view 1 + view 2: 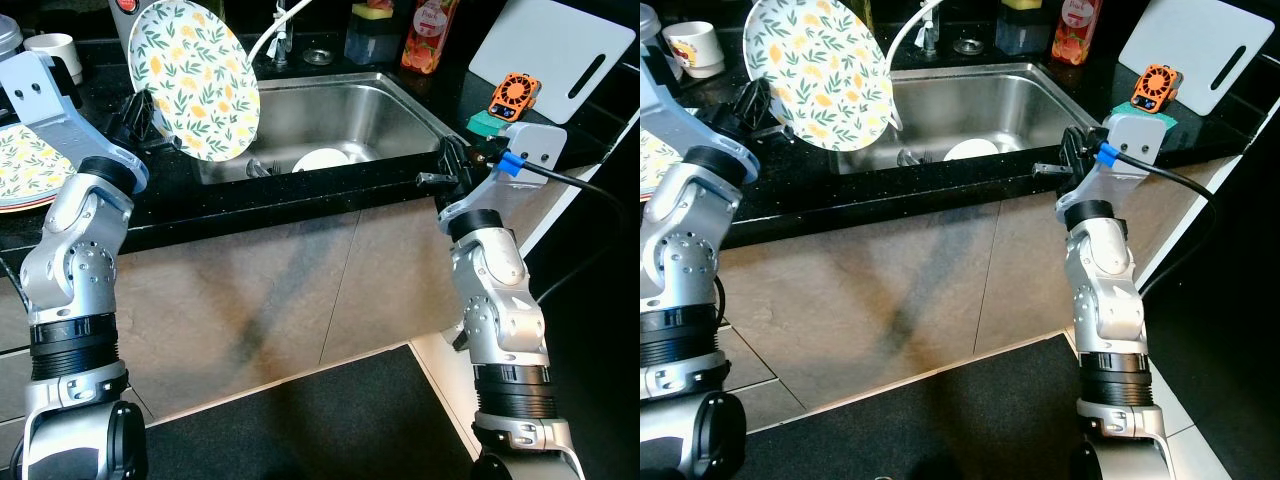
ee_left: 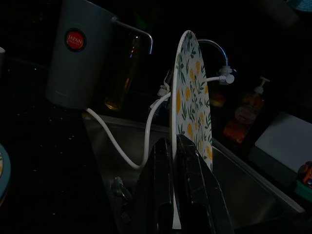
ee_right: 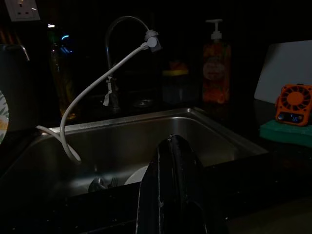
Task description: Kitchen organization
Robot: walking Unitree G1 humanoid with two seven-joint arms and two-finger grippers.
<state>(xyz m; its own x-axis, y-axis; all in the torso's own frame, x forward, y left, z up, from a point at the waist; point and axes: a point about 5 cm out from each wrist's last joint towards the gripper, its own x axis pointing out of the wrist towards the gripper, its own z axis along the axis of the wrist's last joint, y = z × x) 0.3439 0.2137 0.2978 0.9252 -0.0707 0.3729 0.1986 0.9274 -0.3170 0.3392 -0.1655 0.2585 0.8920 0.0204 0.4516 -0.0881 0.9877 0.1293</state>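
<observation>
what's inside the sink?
In the sink: a white dish, cutlery beside it, and a white hose trailing in. The plate held by the left gripper covers the left end.

The sink (image 1: 385,118) is brushed metal with a dull sheen. The counter (image 1: 170,190) is glossy black, finely speckled. The leaf-patterned plate (image 1: 195,78) looks glazed and smooth. A matt white cutting board (image 1: 550,55) stands far right; the floor mat (image 1: 320,420) is matt black.
</observation>
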